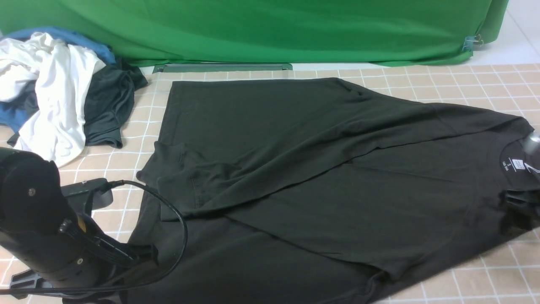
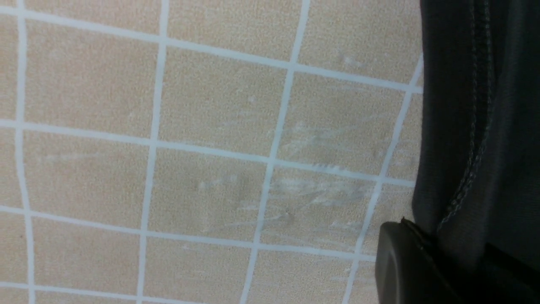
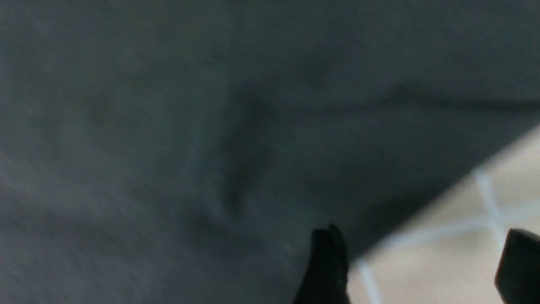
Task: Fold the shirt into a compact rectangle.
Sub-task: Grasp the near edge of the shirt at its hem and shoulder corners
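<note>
One shirt [image 1: 295,169], left hand [image 1: 147,253] seemingly pinching its hem [image 2: 472,169]

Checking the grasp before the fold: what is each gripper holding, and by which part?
Left gripper appears to pinch the shirt by its stitched hem. Right gripper is open, holding nothing.

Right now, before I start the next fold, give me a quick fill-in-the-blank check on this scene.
The shirt spread on the mat is ____ in colour.
Its neck label lies toward the robot's ____ side.
The white garment sits in the pile at the robot's far ____.
The backdrop behind the mat is ____.
Missing words: black; right; left; green.
</note>
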